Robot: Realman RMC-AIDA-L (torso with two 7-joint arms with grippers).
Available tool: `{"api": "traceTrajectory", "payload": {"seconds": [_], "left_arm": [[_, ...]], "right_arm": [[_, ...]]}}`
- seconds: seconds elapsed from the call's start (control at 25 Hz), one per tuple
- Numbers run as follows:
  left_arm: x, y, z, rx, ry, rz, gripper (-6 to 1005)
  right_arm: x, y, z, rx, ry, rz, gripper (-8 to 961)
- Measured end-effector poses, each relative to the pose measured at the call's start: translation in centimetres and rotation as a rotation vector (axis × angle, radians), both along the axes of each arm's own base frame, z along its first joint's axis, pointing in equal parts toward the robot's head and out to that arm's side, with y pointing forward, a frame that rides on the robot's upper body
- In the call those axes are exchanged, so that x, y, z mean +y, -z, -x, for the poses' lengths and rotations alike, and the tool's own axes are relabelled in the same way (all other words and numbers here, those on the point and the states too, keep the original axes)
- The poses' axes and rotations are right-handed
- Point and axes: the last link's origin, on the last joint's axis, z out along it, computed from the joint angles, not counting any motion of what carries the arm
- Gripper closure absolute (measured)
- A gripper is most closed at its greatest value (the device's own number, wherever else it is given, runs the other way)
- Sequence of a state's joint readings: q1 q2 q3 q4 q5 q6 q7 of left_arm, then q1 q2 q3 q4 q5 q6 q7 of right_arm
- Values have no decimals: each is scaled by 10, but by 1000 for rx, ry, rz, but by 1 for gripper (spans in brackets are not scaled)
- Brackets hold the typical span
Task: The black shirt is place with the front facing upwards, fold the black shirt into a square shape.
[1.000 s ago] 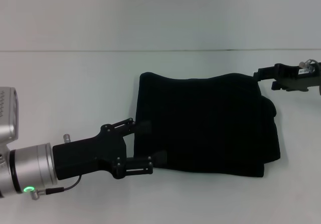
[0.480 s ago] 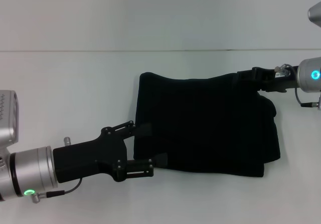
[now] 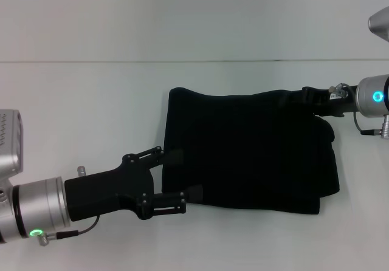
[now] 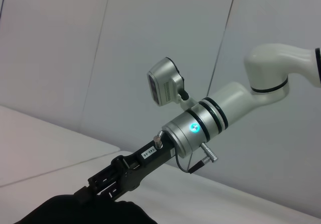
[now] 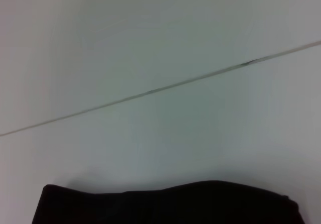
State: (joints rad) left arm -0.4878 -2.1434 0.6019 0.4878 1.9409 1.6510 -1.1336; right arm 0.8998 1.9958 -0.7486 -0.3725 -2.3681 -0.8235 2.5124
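Now the black shirt lies folded into a rough rectangle right of centre on the white worktop. At its lower-left edge the left hand has its fingers spread wide, both well above the cloth, gripping nothing. At the shirt's upper-right corner sits the right hand; whether it grips the cloth I cannot tell.

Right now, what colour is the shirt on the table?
Plain black; the shirt shows best in the head view.

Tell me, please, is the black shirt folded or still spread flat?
Folded: the black shirt lies as a compact near-rectangular block, no sleeves showing, with layered edges bulging on its right side.
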Motion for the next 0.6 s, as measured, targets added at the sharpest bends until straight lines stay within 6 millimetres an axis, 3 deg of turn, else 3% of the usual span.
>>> {"api": "traceTrajectory", "payload": {"seconds": [0.36, 0.6], "left_arm": [[1, 1, 0, 2, -1, -1, 111], [0, 2, 1, -5, -13, 9, 111]], "right_arm": [[-1, 2, 2, -2, -23, -2, 239], [-1, 5, 6, 1, -50, -8, 460]]}}
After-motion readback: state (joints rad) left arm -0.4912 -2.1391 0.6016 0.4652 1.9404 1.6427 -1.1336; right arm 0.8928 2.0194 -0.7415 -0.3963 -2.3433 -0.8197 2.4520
